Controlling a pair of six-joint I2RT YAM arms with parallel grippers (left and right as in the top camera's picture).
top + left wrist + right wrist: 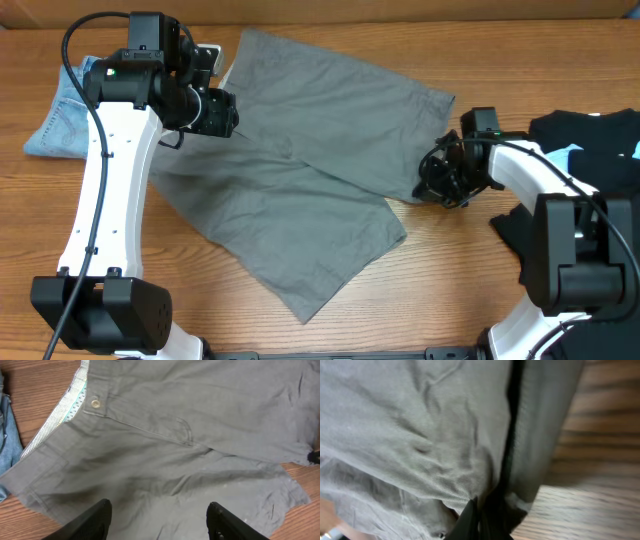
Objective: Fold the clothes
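While the grey-khaki shorts [300, 170] lie spread flat across the middle of the table [480, 60], waistband at the far left and the two legs running out to the right and to the near side, the fold itself is judged not yet begun: the step in hand is the taking of a grip. The right gripper [442, 182] is seen at the right-hand hem of the far leg, jaws closed tight. In the right wrist view the cloth is gathered into creases at the fingertips, so the hem is taken to be pinched (a thin pinch, only an edge of cloth). The left gripper [157, 527] is held over the waistband end, near the button [95, 404], jaws wide apart with nothing between them; the pads do not touch the cloth. Small denim shorts [60, 120] are noted at the far left, just beside the waistband, and black garments [590, 140] at the right, apart from the work. For the next move a hold on the waistband by the left gripper is called for, so that both ends are secured; one leg would then need to be carried over onto the other, edges level.
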